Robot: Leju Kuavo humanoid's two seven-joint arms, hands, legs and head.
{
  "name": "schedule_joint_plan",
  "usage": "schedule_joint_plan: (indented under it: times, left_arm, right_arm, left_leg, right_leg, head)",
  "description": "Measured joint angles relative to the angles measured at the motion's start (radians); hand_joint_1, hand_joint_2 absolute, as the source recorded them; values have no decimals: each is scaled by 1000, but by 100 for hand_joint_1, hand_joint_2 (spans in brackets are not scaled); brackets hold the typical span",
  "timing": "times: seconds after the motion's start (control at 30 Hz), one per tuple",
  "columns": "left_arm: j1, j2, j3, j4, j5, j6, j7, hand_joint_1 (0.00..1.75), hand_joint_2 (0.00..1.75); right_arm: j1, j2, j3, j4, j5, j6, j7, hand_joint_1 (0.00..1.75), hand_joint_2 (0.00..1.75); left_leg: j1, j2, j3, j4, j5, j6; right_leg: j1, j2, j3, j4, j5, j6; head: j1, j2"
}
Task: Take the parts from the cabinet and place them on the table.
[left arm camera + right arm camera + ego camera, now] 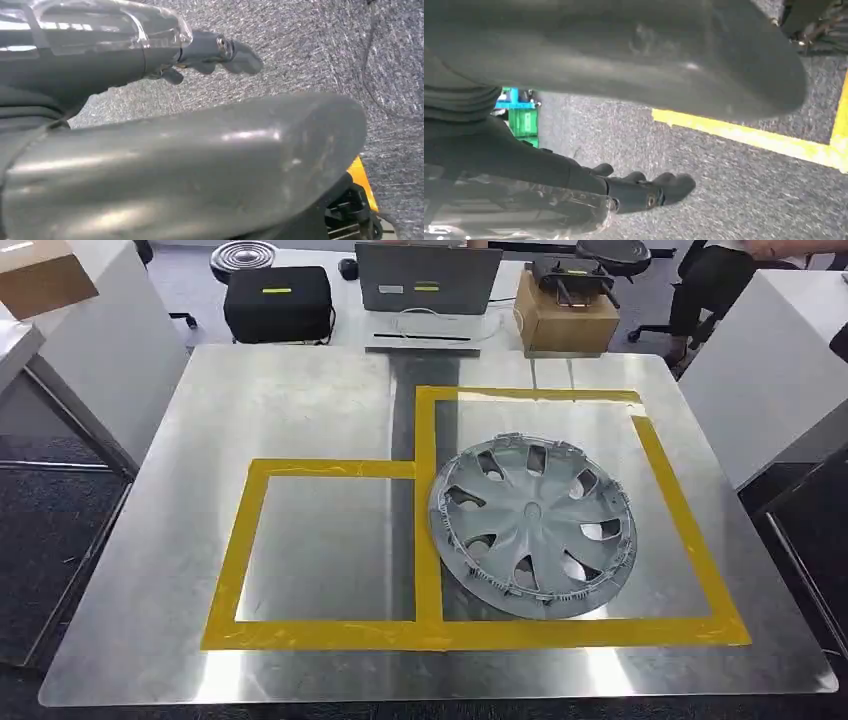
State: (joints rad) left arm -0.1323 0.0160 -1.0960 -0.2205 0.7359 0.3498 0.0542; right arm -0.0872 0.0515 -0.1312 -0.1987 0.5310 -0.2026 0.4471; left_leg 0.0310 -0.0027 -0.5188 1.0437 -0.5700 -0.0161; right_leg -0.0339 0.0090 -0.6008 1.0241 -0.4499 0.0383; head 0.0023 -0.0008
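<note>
A silver hubcap lies flat on the steel table, inside the larger right-hand box of yellow tape. The smaller left-hand tape box holds nothing. My left hand hangs over grey carpet, its dark fingers stretched out apart from the thick thumb, holding nothing. My right hand also hangs above the carpet, with its fingers extended away from the thumb and nothing between them.
Beyond the table's far edge stand a black bag, a laptop and a cardboard box with a dark part on it. A person sits at the back right. White units flank the table. Yellow floor tape crosses the carpet.
</note>
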Motion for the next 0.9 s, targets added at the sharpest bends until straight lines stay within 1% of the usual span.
schedule_joint_plan:
  times: [0.03, 0.07, 0.1, 0.13, 0.17, 0.2, 0.23, 0.27, 0.3, 0.33, 0.37, 0.4, 0.43, 0.47, 0.5, 0.53, 0.57, 0.6, 0.63, 0.67, 0.7, 0.73, 0.77, 0.8, 0.83, 0.87, 0.9]
  left_arm:
    - [-1, 0, 0, 0, 0, 0, 0, 0, 0]
    - [-2, 0, 0, 0, 0, 0, 0, 0, 0]
    - [-1, 0, 0, 0, 0, 0, 0, 0, 0]
    - [-1, 0, 0, 0, 0, 0, 0, 0, 0]
    - [0, 0, 0, 0, 0, 0, 0, 0, 0]
    - [0, 0, -1, 0, 0, 0, 0, 0, 0]
    - [0, 1, -1, 0, 0, 0, 0, 0, 0]
    - [0, 2, -2, 0, 0, 0, 0, 0, 0]
    - [0, 1, -3, 0, 0, 0, 0, 0, 0]
    - [0, 1, -4, 0, 0, 0, 0, 0, 0]
    - [0, -5, -4, -2, 0, 0, 0, 0, 0]
    - [-2, -7, -4, -3, 0, 0, 0, 0, 0]
    - [-2, -7, -4, -3, 0, 1, 2, 0, 0]
    - [-2, -8, -5, -3, 0, 0, 2, 0, 0]
    - [-1, -11, -5, -3, 0, 0, 3, 0, 0]
    - [-1, -10, -5, -3, 0, 0, 3, 0, 0]
    - [-1, -9, -5, -3, 0, 0, 4, 0, 0]
    - [-1, -8, -5, -3, 0, 0, 4, 0, 0]
    - [-2, -8, -5, -3, 0, 0, 4, 0, 0]
    - [-2, -7, -5, -3, 0, 0, 4, 0, 0]
    - [-1, -4, -5, -3, 0, 0, 4, 0, 0]
    - [-1, -3, -5, -3, 0, 0, 5, 0, 0]
    - [-1, -2, -5, -3, 0, 0, 5, 0, 0]
    - [-1, -1, -5, -3, 0, 0, 5, 0, 0]
    - [-2, 1, -5, -3, 0, 0, 5, 0, 0]
    - [-6, 0, -5, -3, -1, 0, 5, 0, 0]
    - [-6, -2, -5, -4, -1, 0, 5, 0, 0]
  right_arm:
    - [2, 0, 0, 1, 0, 0, 0, 0, 0]
    - [2, 0, 0, 1, 0, 0, 0, 0, 0]
    - [2, 1, 0, 2, 0, 0, 0, 0, 0]
    - [1, 1, 0, 2, 0, 0, 0, 0, 0]
    - [1, 1, 0, 2, 0, 0, 0, 0, 0]
    - [1, 1, 0, 2, 0, 0, 0, 0, 0]
    - [2, 1, 0, 2, 0, 0, 0, 0, 0]
    - [2, 2, 0, 3, 0, 0, 0, 0, 0]
    - [1, 2, 0, 3, 0, 0, 0, 0, 0]
    - [0, 2, 0, 3, 0, 0, 0, 0, 0]
    - [-2, -3, 0, 3, 0, 0, 0, 0, 0]
    - [-1, -8, 1, 3, 0, 0, 0, 0, 0]
    - [-2, -3, 1, 3, 1, -1, 0, 0, 0]
    - [-2, -6, 1, 4, 0, -1, 1, 0, 0]
    - [-1, -6, 1, 4, 0, -1, 1, 0, 0]
    - [-2, -6, 1, 5, 0, -1, 2, 0, 0]
    - [-5, -6, 1, 5, 0, -1, 2, 0, 0]
    - [-6, -5, 1, 5, 0, -1, 2, 0, 0]
    - [-5, -3, 1, 5, 0, -1, 2, 0, 0]
    - [-4, -2, 1, 6, 0, 0, 2, 0, 0]
    - [-4, 1, 1, 6, -1, 0, 2, 0, 0]
    - [-4, 1, 1, 6, -1, 0, 2, 0, 0]
    - [-4, 2, 1, 6, -2, 0, 2, 0, 0]
    - [-4, 2, 1, 6, -2, 0, 2, 0, 0]
    - [-5, 3, 1, 6, -3, 0, 2, 0, 0]
    - [-7, 2, 1, 6, -5, 0, 2, 0, 0]
    - [-6, 1, 1, 6, -6, -1, 3, 0, 0]
  left_leg:
    - [1, 1, -3, -4, 8, 12]
    - [-1, 1, -9, -4, 13, 19]
    - [-4, 2, -16, -3, 18, 26]
    - [-8, 4, -23, -3, 22, 31]
    - [-14, 5, -29, -3, 26, 34]
    - [-19, 6, -35, -2, 30, 37]
    - [-24, 6, -39, -2, 32, 39]
    - [-30, 6, -41, -2, 36, 40]
    - [-37, 4, -42, -2, 39, 41]
    - [-42, 3, -41, -3, 41, 42]
    - [-36, 3, -43, -3, 43, 42]
    - [-45, 2, -48, 0, 47, 37]
    - [-34, 2, -54, -1, 54, 29]
    - [-28, 1, -56, -4, 59, 23]
    - [-27, 1, -55, -8, 65, 16]
    - [-32, 0, -57, -6, 60, 12]
    - [-31, 0, -66, 5, 34, 6]
    - [-29, 0, -79, 43, -12, 1]
    - [-26, 0, -100, 107, -61, -7]
    - [-22, -1, -121, 176, -101, -15]
    - [-19, 0, -133, 224, -123, -21]
    - [-16, 0, -126, 237, -122, -27]
    - [-12, 2, -95, 202, -100, -34]
    - [-6, 3, -48, 134, -69, -41]
    - [0, 5, 10, 50, -38, -49]
    - [5, 3, 44, -21, -49, -54]
    - [-4, -5, 29, -7, -37, -40]
  right_leg:
    - [-3, -2, -4, 4, -7, 3]
    - [-2, -6, -14, 31, -43, 4]
    - [-1, -6, -37, 97, -94, 5]
    - [0, -6, -67, 181, -143, 5]
    - [0, -6, -92, 258, -179, 3]
    - [3, -6, -105, 309, -197, -2]
    - [8, -6, -97, 310, -190, -9]
    - [15, -6, -66, 268, -164, -21]
    - [24, -5, -18, 188, -126, -39]
    - [37, -4, 34, 99, -90, -61]
    - [54, -2, 70, 25, -84, -95]
    - [52, -4, 81, 12, -83, -105]
    - [61, -2, 74, 6, -73, -95]
    - [62, -2, 72, 6, -68, -98]
    - [65, -2, 73, -1, -58, -101]
    - [54, -4, 84, -41, -44, -106]
    - [50, -9, 82, -56, -32, -90]
    - [48, -8, 75, -62, -23, -92]
    - [46, -9, 63, -61, -17, -84]
    - [44, -12, 51, -57, -11, -79]
    - [42, -14, 38, -51, -6, -76]
    - [38, -15, 22, -43, -1, -69]
    - [33, -16, 5, -32, 3, -63]
    - [28, -16, -10, -20, 7, -57]
    - [23, -16, -26, -5, 10, -52]
    - [22, -16, -40, 13, 12, -44]
    - [26, -14, -46, 18, 16, -34]
  head:
    - [4, 0]
    - [7, 0]
    - [13, 0]
    - [16, 0]
    - [18, 0]
    - [18, 0]
    - [19, 0]
    - [19, 0]
    - [20, 0]
    - [21, 0]
    - [18, 0]
    - [7, 0]
    - [11, 0]
    - [13, 0]
    - [16, 0]
    - [20, 0]
    - [19, 0]
    - [14, 0]
    - [12, 0]
    - [10, 0]
    - [9, 0]
    - [8, 0]
    - [7, 0]
    - [6, 0]
    - [6, 0]
    - [4, 0]
    - [-3, 0]
